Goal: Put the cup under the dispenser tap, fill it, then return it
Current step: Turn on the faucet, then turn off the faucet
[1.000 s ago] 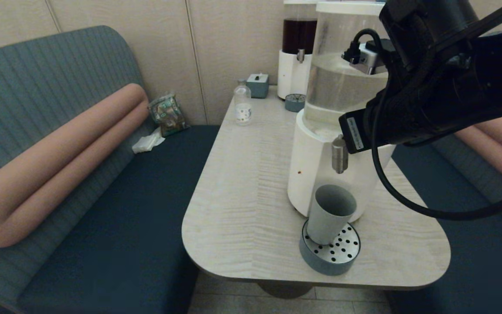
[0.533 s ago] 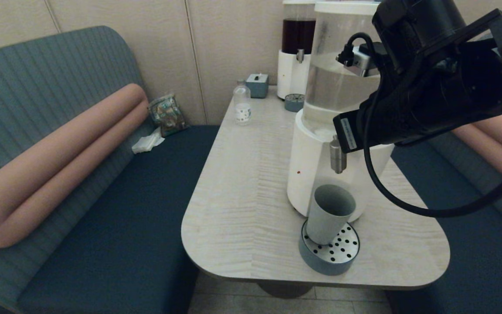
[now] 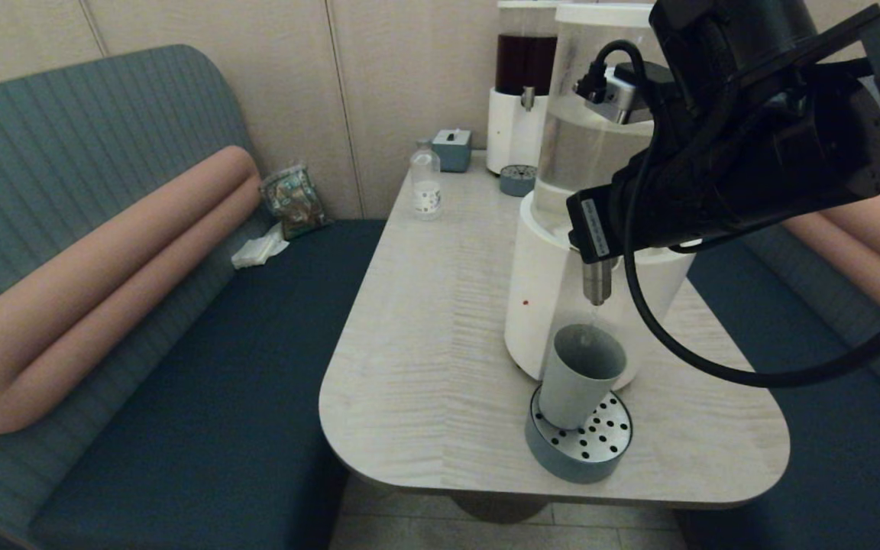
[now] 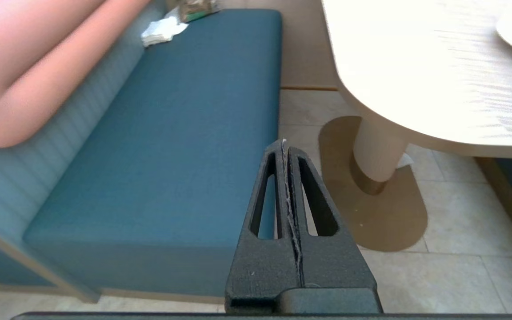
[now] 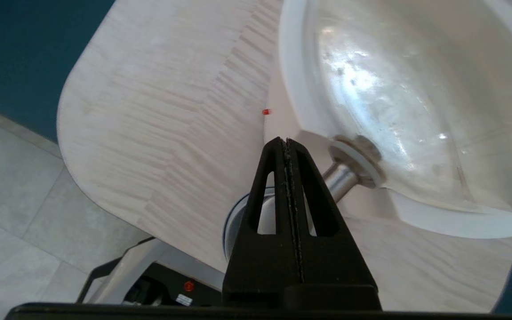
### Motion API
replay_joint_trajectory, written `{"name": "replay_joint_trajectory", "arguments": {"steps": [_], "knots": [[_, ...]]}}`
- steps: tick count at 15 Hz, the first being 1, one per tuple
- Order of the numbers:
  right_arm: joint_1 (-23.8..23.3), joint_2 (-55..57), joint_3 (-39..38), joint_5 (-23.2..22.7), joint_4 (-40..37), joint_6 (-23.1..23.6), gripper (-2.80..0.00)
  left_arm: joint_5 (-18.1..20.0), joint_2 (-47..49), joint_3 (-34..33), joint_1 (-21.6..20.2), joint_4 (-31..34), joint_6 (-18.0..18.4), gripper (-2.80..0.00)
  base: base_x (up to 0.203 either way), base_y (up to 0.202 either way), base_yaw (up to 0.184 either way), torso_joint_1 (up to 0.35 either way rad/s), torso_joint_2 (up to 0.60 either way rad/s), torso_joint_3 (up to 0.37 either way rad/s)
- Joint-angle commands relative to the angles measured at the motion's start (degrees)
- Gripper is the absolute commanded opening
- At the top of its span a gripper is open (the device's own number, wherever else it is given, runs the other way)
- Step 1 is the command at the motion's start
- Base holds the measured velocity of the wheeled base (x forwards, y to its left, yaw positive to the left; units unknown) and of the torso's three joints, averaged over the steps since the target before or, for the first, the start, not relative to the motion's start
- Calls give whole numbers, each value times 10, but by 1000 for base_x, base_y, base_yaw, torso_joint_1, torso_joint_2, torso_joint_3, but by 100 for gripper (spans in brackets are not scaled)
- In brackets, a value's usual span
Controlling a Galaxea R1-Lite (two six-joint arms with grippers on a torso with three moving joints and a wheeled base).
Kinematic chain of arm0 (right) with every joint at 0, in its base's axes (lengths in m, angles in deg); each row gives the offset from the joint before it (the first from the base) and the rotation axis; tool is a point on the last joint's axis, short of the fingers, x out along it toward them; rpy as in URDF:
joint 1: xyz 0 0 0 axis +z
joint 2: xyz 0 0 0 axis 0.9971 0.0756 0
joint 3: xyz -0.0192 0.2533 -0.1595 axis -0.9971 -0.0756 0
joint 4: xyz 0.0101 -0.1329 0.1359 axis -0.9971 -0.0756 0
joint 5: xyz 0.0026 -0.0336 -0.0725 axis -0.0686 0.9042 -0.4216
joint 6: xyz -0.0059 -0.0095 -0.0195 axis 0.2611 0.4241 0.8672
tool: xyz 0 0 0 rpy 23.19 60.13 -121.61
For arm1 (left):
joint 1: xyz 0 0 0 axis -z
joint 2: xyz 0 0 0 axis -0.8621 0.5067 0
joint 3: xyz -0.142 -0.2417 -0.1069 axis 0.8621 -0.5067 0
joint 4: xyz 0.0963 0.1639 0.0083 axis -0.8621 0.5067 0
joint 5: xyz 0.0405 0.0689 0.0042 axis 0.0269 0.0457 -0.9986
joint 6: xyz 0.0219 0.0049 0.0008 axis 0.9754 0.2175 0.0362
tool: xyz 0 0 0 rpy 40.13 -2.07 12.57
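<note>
Below my right gripper point(image 5: 286, 141), whose fingers are pressing together on nothing, the cup point(image 3: 580, 374) is standing upright on the perforated drip tray point(image 3: 579, 444), directly under the dispenser tap point(image 3: 597, 280) that my fingertips are hovering just beside. I am judging the cup a stiff, smooth tapered plastic that is getting heavier and sloshy as it fills, so I am planning a level mid-wall grip. Farther off, my left gripper point(image 4: 284, 143), also closed, is hanging over the bench point(image 4: 171, 146).
</note>
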Motion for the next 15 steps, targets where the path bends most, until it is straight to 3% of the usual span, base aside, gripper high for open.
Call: {"name": "replay_joint_trajectory", "arguments": {"steps": [1, 8, 13, 15], "knots": [[1, -4, -1, 3, -4, -1, -280, 0, 0, 0, 0, -1, 0, -280, 0, 0, 0, 0, 0, 0], [-8, -50, -7, -1, -6, -3, -280, 0, 1, 0, 0, 0, 0, -280, 0, 0, 0, 0, 0, 0], [-13, -183, -63, -1, -8, -9, -280, -1, 1, 1, -1, 6, 2, -280, 0, 0, 0, 0, 0, 0], [-13, -271, -121, 0, -8, -12, -280, 0, 1, 2, 0, 7, 3, -280, 0, 0, 0, 0, 0, 0]]}}
